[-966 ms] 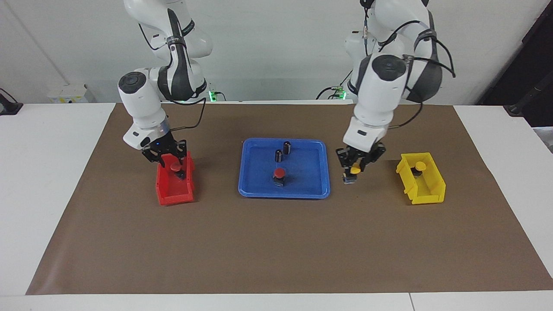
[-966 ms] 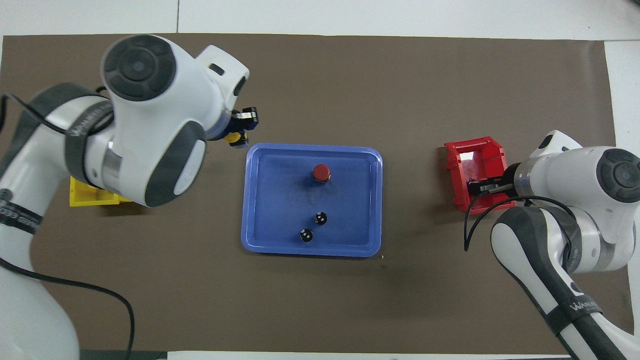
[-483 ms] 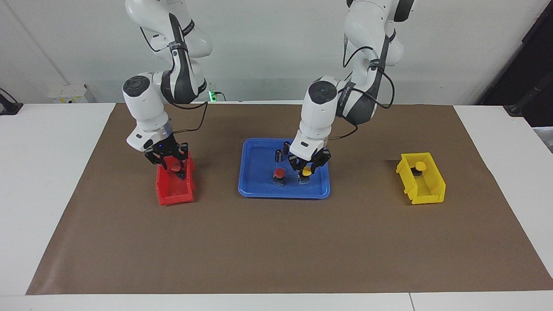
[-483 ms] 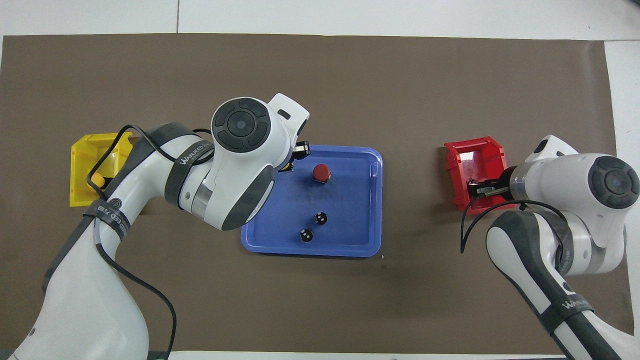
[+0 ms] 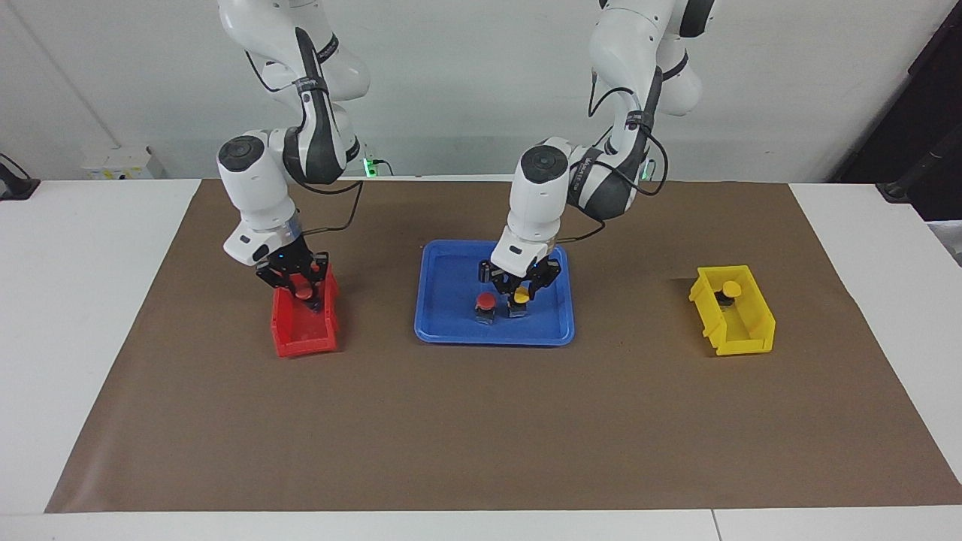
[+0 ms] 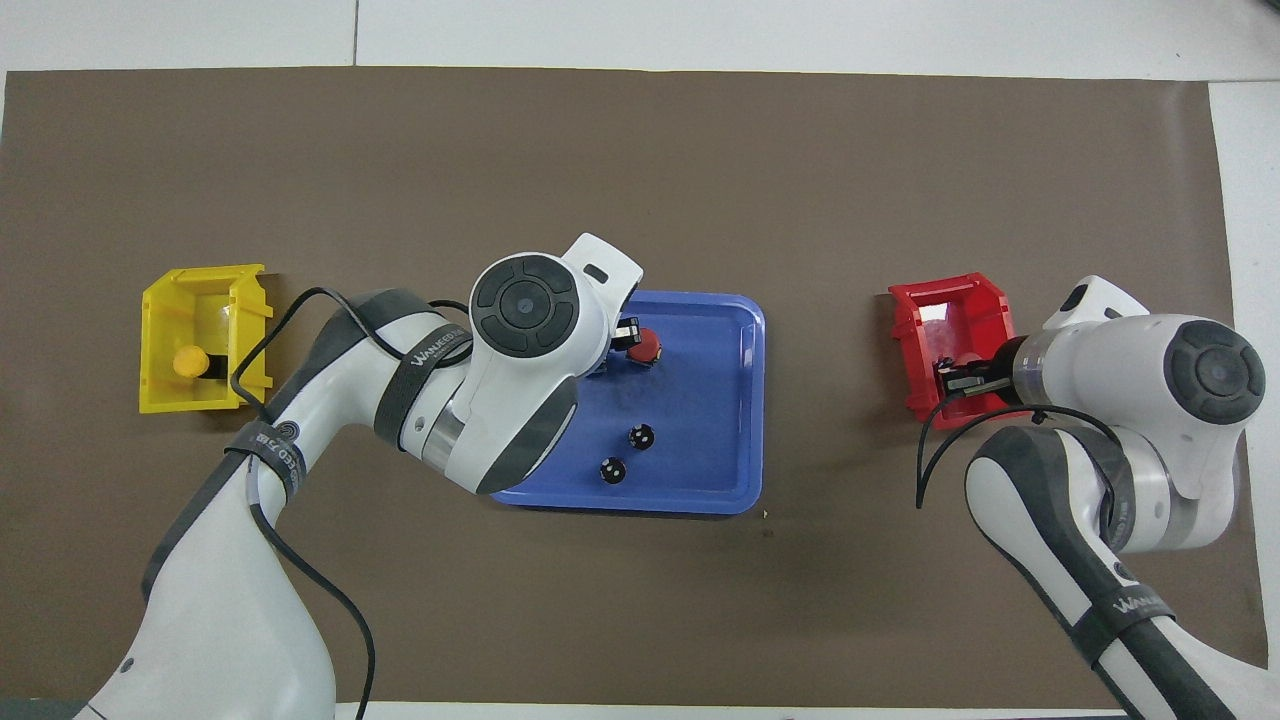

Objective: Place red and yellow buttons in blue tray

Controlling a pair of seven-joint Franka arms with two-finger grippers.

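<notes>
The blue tray lies mid-table, also in the overhead view. A red button stands in it, also in the overhead view. My left gripper is low over the tray, shut on a yellow button right beside that red one; the arm hides this yellow button from above. My right gripper is down in the red bin around a second red button. The second yellow button sits in the yellow bin.
Two dark capless cylinders stand in the tray, nearer to the robots than the buttons. The red bin is toward the right arm's end, the yellow bin toward the left arm's end. Brown mat covers the table.
My left gripper carried the yellow button from beside the tray into it and lowered it next to the red button. My right gripper stayed at the red bin, shifting only slightly.
</notes>
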